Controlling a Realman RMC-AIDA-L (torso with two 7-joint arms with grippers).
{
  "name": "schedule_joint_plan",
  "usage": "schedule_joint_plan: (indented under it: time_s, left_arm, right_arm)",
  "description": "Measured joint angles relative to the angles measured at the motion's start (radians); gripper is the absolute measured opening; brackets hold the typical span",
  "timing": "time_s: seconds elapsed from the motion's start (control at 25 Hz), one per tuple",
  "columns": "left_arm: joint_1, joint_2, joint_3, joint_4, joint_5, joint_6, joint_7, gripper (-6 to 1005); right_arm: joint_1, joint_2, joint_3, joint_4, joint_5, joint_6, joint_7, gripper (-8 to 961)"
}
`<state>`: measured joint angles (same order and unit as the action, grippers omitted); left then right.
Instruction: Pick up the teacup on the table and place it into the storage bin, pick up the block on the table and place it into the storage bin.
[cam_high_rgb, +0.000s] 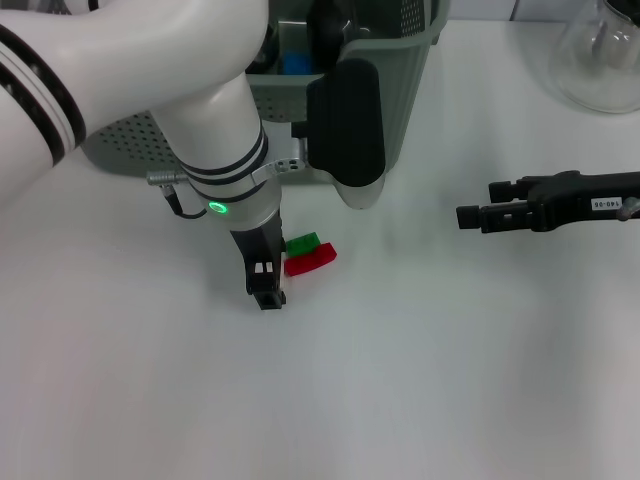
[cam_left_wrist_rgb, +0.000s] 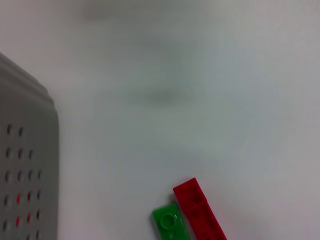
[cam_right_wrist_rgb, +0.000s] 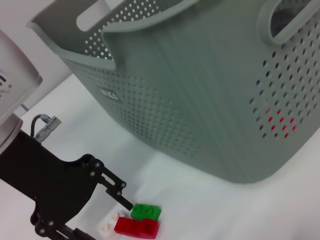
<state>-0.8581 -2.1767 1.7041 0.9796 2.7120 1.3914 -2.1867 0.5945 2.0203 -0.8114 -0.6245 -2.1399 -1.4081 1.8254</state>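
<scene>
Storage bin (cam_high_rgb: 400, 90) rim cropped by frame top, front masked by left arm (cam_high_rgb: 200, 110).

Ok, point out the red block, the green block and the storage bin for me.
red block (cam_high_rgb: 311, 260): head view, middle of its top face.
green block (cam_right_wrist_rgb: 146, 211): right wrist view, its studded top.
storage bin (cam_right_wrist_rgb: 200, 100): right wrist view, its perforated side wall.

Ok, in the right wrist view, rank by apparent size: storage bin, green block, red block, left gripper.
1. storage bin
2. left gripper, nearer the camera, partly cropped
3. red block and green block: too alike to rank; red looks slightly longer.
</scene>
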Motion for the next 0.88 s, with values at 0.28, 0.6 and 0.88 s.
schedule_joint_plan:
  time_s: [0.28,0.6,0.88]
  left_arm:
    - [-0.005,0.0,0.002,-0.012,0.0,0.0,0.002,608]
    - [-0.006,0.0,0.003,-0.003,0.0,0.016,0.001,467]
    - [0.05,0.003,-0.122,0.14,-0.003,0.166,-0.032,404]
  right_arm:
    - [-0.001,-0.001,0.0,0.0,0.0,0.0,0.0,947]
    - [-0.001,-0.002,0.0,-0.001,0.0,0.0,0.0,947]
    - [-0.001,-0.002,0.0,-0.007,0.0,-0.002,0.0,947]
